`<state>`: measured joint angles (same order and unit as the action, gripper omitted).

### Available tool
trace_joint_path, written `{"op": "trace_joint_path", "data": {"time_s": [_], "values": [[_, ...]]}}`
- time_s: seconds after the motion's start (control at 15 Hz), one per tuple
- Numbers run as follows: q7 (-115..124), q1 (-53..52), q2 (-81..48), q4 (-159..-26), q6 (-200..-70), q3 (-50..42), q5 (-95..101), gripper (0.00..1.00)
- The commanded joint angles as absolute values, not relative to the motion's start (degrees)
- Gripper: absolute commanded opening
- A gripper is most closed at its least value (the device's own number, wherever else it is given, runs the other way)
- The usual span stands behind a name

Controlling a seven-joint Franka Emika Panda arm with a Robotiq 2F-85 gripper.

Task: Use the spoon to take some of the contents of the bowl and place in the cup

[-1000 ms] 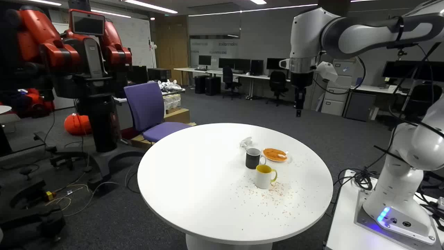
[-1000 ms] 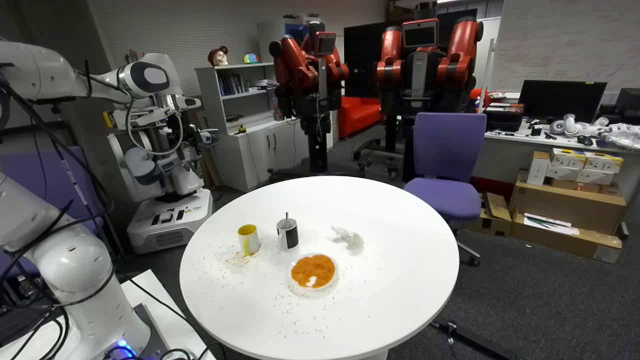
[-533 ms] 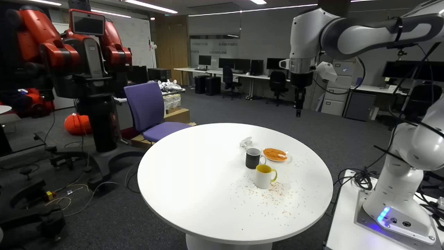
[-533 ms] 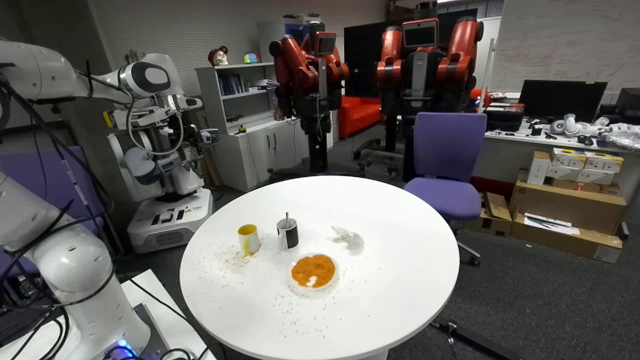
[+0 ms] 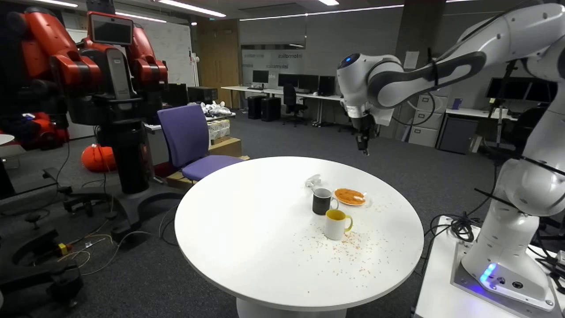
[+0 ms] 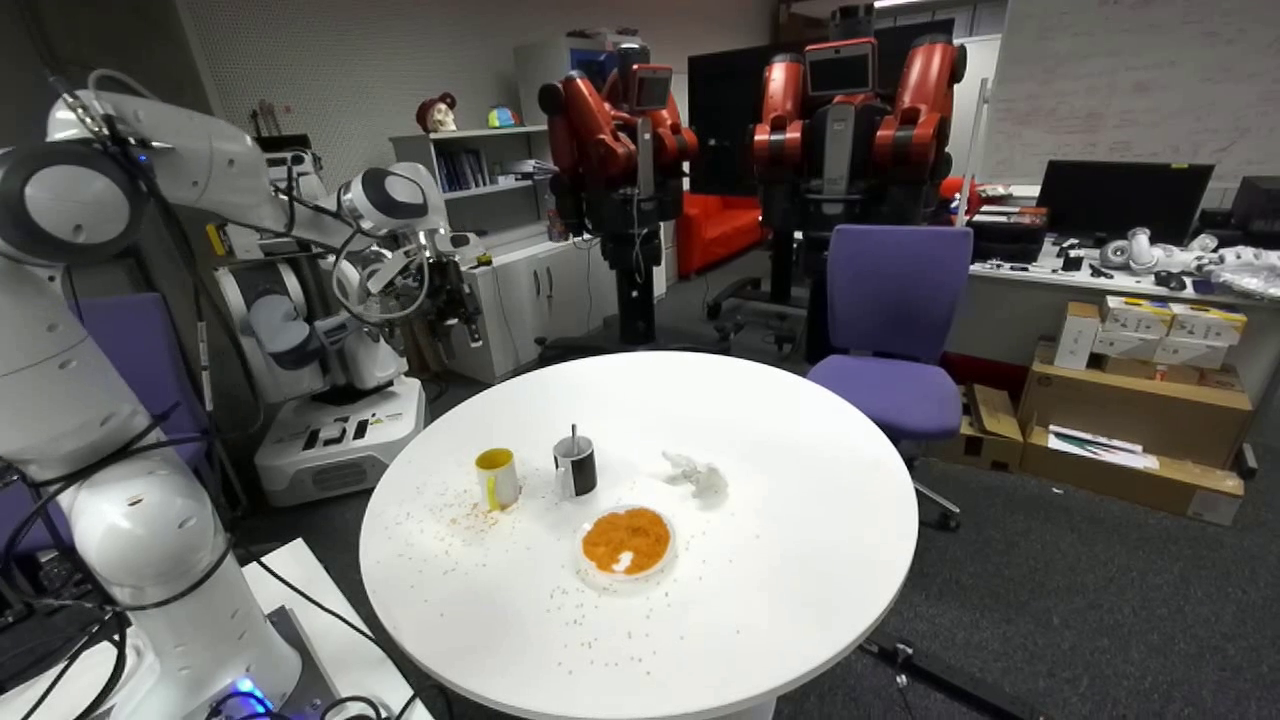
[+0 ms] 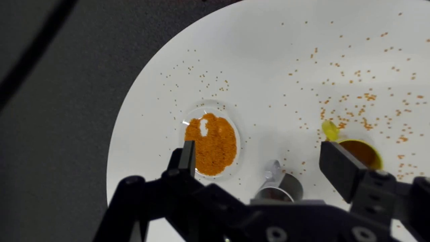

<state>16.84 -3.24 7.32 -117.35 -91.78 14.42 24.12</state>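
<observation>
bowl (image 7: 203,127): round, shallow, pale-rimmed, on white table (image 6: 800,560) near dark cup (image 6: 584,478) — contents (image 7: 215,148) orange, granular, one bare streak | spoon (image 6: 574,434): thin handle standing in dark cup | yellow cup (image 6: 507,485): cylindrical, loose grains (image 7: 370,97) beside it | gripper (image 7: 258,159): released — jaws spread wide, well above table

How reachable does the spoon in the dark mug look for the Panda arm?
Likely yes: the spoon handle pokes above the dark mug, nothing visible covers it, and the open jaws are empty.

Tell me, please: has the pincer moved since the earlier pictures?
Yes: in an exterior view, the pincer has shifted across the image toward the purple chair.
</observation>
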Motion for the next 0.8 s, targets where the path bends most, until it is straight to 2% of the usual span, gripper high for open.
{"op": "trace_joint_path", "data": {"time_s": [0.0,0.73], "values": [[23.3,-4.5,-6.6,-105.4,-87.8,12.5,28.0,1.0],[43.8,-11.8,-28.9,-87.2,-95.3,2.9,25.1,1.0]]}}
